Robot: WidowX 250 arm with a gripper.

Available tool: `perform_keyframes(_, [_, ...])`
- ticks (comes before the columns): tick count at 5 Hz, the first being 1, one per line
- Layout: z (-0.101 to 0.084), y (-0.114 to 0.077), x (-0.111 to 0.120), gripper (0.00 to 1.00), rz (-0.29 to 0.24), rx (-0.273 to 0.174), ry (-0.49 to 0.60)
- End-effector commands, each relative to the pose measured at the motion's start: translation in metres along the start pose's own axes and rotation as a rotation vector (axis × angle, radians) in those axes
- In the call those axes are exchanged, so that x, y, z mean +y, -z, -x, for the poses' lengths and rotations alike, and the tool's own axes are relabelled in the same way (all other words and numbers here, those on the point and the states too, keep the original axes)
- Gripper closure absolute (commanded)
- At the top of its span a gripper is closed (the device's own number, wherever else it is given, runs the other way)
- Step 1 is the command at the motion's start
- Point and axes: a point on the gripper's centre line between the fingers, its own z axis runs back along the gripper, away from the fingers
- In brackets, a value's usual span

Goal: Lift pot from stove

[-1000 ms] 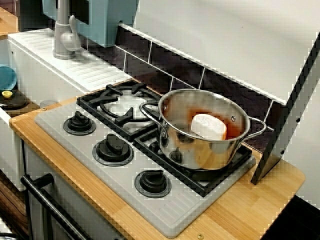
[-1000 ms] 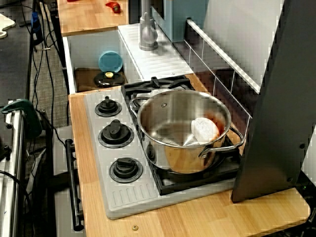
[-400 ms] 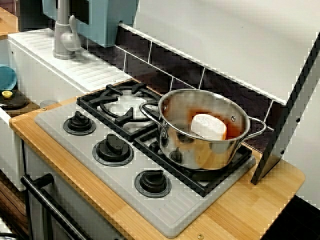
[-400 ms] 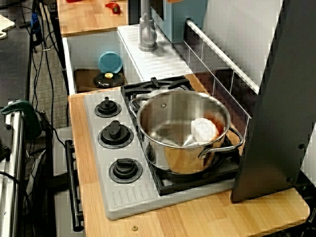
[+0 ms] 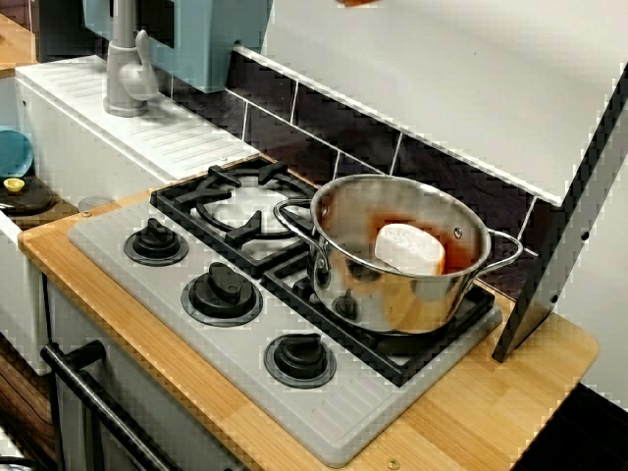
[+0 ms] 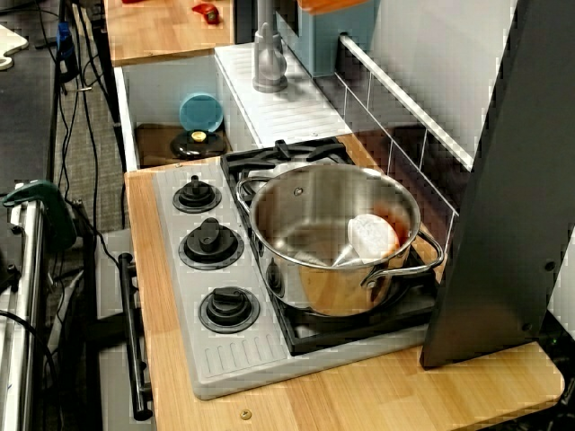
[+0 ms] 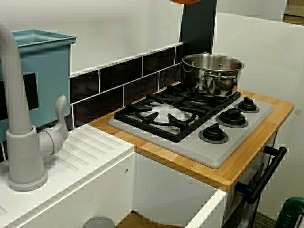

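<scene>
A toy kitchen set in a lab. The stove (image 5: 245, 294) sits in a wooden worktop (image 5: 491, 412), with a grey faucet (image 5: 126, 69) and sink (image 6: 171, 135) to its left. Loose cables (image 6: 76, 81) trail across the floor beyond the sink.

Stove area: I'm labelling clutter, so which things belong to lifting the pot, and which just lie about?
Job: orange pot (a sliver at the top edge), stove.
Lying about: steel pot, white item inside it, faucet, blue dish.

steel pot (image 5: 402, 257) holding white lump (image 5: 410, 248); grey faucet (image 5: 126, 61) beyond.
</scene>
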Motion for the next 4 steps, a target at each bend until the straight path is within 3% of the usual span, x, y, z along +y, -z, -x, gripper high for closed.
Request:
perform_keyframes(1, [-0.0043, -0.0143, 0.0056, 1.00, -0.017, 0.033, 0.034])
perform_keyframes(4, [-0.0071, -0.0130, 0.0033, 1.00, -0.016, 0.036, 0.036])
